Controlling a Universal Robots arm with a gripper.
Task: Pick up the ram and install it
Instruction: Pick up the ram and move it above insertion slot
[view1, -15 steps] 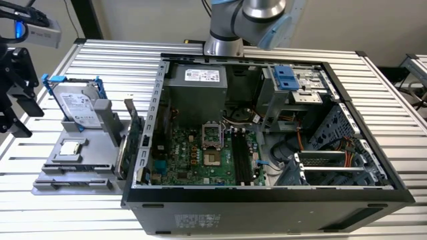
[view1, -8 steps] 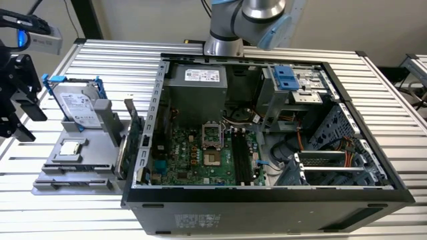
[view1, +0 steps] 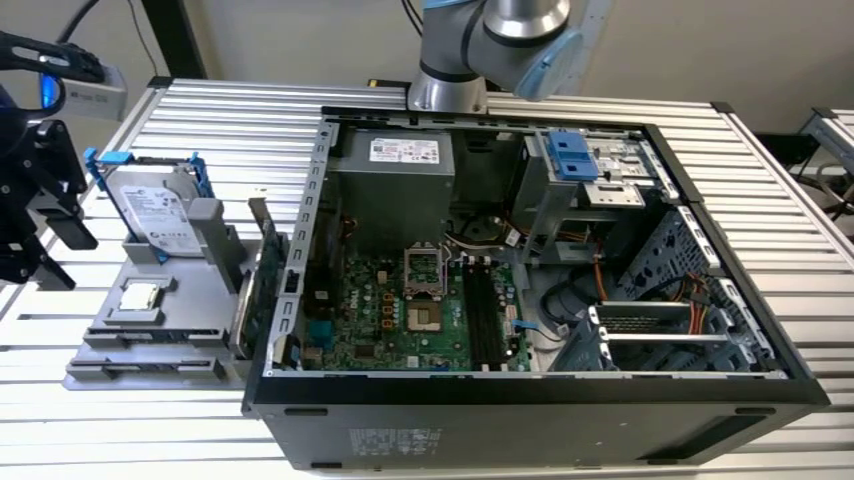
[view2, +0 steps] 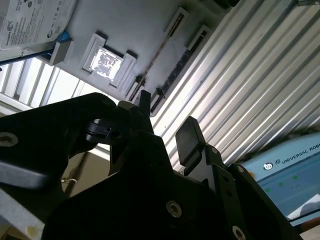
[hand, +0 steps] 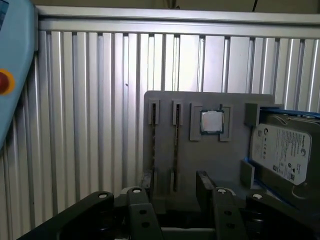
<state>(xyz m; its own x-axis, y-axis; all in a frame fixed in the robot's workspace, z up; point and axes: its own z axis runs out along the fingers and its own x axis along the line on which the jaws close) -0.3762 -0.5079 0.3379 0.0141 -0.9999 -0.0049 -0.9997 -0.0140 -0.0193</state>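
When looking through the first wrist view, find the gripper (hand: 176, 181) with fingers (hand: 204, 182) spread wide and nothing between them, hanging above the grey tray (hand: 165, 107), clear of it. See the ram (hand: 176, 150) standing on edge in a tray slot, in line with the gap between the fingers, between the silver processor chip (hand: 212, 122) and a second card (hand: 152, 140), the hard drive (hand: 282, 150) beyond the chip. In the exterior view, place the tray on the slatted table (view1: 200, 110) just beside the open computer case (view1: 534, 410), with black slots (view1: 483, 315) on its green motherboard (view1: 360, 320).
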